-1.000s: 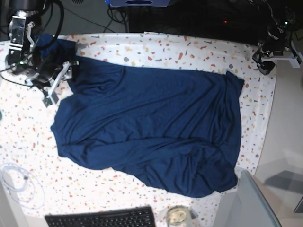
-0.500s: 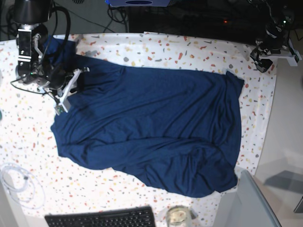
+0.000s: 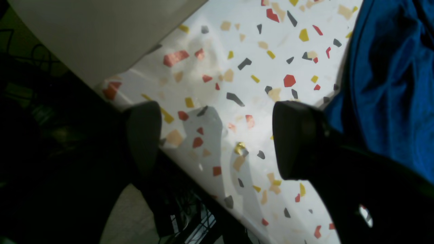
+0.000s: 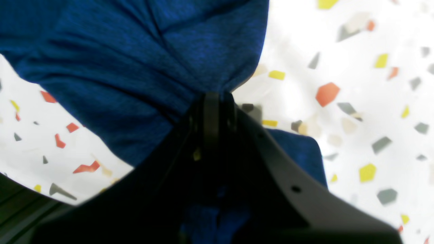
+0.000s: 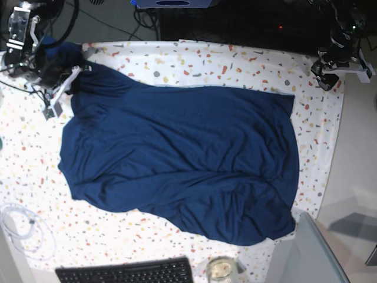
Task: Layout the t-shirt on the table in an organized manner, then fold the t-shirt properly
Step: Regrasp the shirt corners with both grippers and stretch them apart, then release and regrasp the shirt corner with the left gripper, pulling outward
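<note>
Base view first: the desk (image 5: 147, 59) wears a white cloth flecked with red, orange, yellow and grey chips, and dark equipment with cables sits behind its far edge. At the near edge there's a black keyboard (image 5: 126, 272), a small glass jar (image 5: 221, 270) beside it, and a coil of white cable (image 5: 20, 227) off at the view's left. A grey panel (image 5: 312, 253) leans in at the bottom right corner.

Spread over the middle of the desk is the t-shirt (image 5: 182, 165), dark navy, soft and wrinkly, with long creases running across it and a bunched fold along its near hem. One upper corner stretches toward the view's top left, where the right arm's fingers (image 5: 66, 82) have it. The right wrist view confirms it: those fingers (image 4: 215, 112) are pressed tight together, pinching a gathered peak of blue fabric, pleats fanning away from the pinch.

Over on the view's right, the left arm's fingers (image 5: 327, 73) sit at the desk's far corner, well apart from the shirt's edge. The left wrist view shows its two dark rounded fingertips (image 3: 291, 139) spread wide with nothing between them, only speckled cloth below and the navy hem just beside one tip.
</note>
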You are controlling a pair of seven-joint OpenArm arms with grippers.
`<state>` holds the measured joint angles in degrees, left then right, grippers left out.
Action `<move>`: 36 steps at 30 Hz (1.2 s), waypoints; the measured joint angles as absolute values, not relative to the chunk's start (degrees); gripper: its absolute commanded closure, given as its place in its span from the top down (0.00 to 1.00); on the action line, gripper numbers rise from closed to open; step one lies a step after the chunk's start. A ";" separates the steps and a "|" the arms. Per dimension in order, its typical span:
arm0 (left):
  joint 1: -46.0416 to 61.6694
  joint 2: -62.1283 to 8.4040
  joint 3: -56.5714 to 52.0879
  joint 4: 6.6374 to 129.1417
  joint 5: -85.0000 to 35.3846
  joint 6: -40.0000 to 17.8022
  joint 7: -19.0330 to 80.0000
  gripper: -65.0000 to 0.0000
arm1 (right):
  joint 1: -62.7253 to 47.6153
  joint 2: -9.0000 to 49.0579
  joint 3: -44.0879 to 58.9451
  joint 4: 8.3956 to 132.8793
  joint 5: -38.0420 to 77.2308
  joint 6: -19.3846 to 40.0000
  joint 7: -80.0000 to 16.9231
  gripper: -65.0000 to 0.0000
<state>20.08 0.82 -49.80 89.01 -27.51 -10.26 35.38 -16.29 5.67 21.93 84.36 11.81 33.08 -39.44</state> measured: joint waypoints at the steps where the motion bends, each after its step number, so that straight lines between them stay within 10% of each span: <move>1: 20.03 0.82 -49.80 89.01 -27.49 -10.26 35.38 0.74 | -17.23 5.26 22.98 85.14 11.73 33.10 -39.44 0.01; 36: 21.32 -4.69 -19.88 90.17 -27.07 -9.67 35.31 0.74 | -24.18 0.95 25.98 96.36 11.57 33.08 -40.32 0.01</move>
<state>21.32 -4.69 -19.88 90.17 -27.07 -9.67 35.31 -24.18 0.95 25.98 96.36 11.57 33.08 -40.32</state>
